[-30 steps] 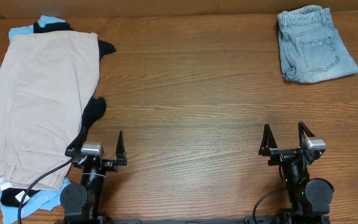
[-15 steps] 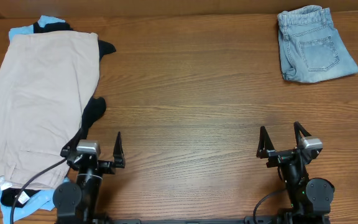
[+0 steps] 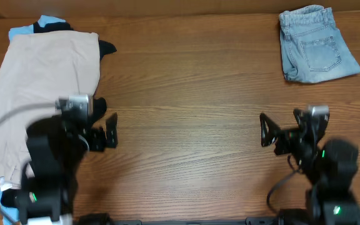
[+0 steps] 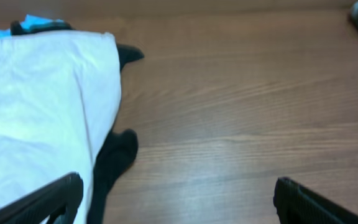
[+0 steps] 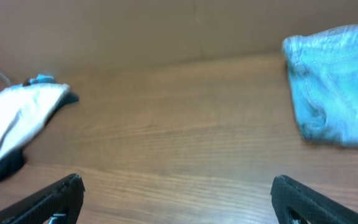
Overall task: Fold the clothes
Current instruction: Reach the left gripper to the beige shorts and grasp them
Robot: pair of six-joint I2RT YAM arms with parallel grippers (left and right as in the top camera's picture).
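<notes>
Clothes pile: a beige garment (image 3: 39, 87) is lying over a black garment (image 4: 114, 162) and a light-blue garment (image 3: 20, 30) at the table's (image 3: 186, 94) left side.
Left gripper (image 3: 97, 134): hovering just beside the pile, fingers spread wide, holding nothing.
Right gripper (image 3: 284, 128): gaping likewise, gripping nothing.
Folded jeans (image 3: 317, 45): sitting in the far right corner, well apart from both grippers.

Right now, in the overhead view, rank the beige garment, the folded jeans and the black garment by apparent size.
1. beige garment
2. folded jeans
3. black garment, only scraps peeking past the beige edge
</notes>
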